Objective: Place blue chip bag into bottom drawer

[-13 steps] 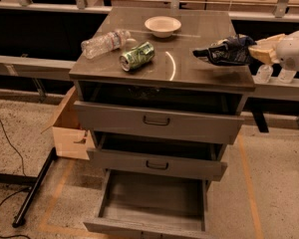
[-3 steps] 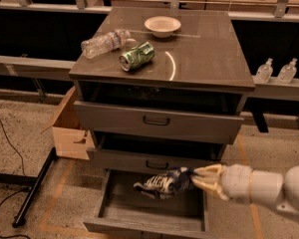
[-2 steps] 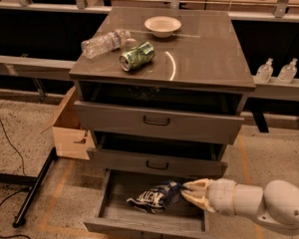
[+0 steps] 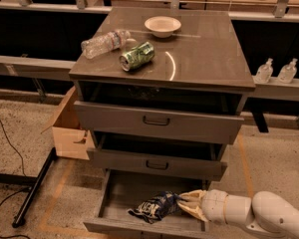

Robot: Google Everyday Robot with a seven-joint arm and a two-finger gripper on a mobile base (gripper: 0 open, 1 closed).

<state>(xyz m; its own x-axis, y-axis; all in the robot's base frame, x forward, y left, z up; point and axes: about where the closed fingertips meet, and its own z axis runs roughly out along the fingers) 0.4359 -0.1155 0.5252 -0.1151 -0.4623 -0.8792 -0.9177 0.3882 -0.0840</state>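
Observation:
The blue chip bag, dark navy foil with white lettering, hangs from my gripper over the grey wood-grain floor of the open bottom drawer, near its middle. My gripper reaches in from the right on a white arm, low inside the drawer. Its pale fingers are at the bag's right end and hold it.
A green can, a clear plastic bottle and a white bowl sit on the cabinet top. The two upper drawers stick out slightly above the bottom drawer. A cardboard box stands left of the cabinet, with a black stand leg on the floor.
The gripper carried the bag from the cabinet top's right edge down into the bottom drawer. Over the last second, bag and gripper sank lower, and the bag is still held above the drawer floor.

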